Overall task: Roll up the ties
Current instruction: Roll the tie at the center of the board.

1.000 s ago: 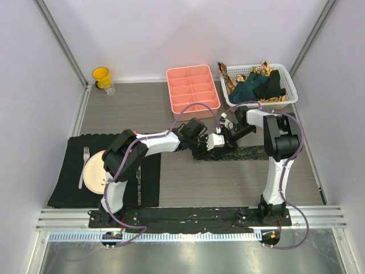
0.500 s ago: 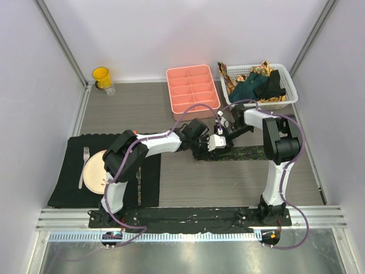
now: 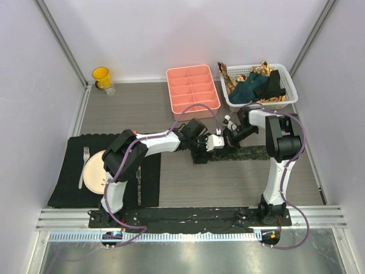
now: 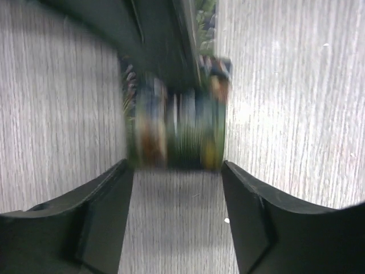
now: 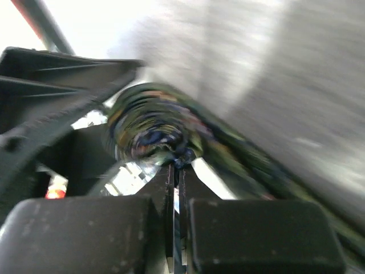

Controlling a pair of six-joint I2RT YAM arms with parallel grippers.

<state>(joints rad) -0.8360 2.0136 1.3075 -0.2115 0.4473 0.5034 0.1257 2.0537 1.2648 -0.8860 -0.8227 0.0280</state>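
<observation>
A dark tie with a small multicoloured pattern (image 3: 246, 152) lies flat on the table, its left end wound into a roll (image 4: 177, 128). My right gripper (image 5: 178, 162) is shut on the centre of the roll (image 5: 153, 127) and sits at the roll's far side in the top view (image 3: 227, 140). My left gripper (image 4: 177, 171) is open, with one finger (image 4: 102, 217) on each side of the roll, not clearly touching it. In the top view the left gripper (image 3: 201, 152) is at the tie's left end. Teal (image 3: 248, 88), black (image 3: 274, 83) and gold-brown (image 3: 227, 73) ties lie in the white basket (image 3: 290, 85).
A pink compartment tray (image 3: 193, 88) stands behind the grippers, beside the basket. A yellow cup (image 3: 101, 76) is at the back left. A black placemat (image 3: 65, 177) with a plate (image 3: 94, 169) and fork (image 3: 82, 165) lies at the left front.
The right wrist has turned and shifted slightly right, and both wrist views are motion-blurred. The left gripper has stayed at the roll with only a small shift.
</observation>
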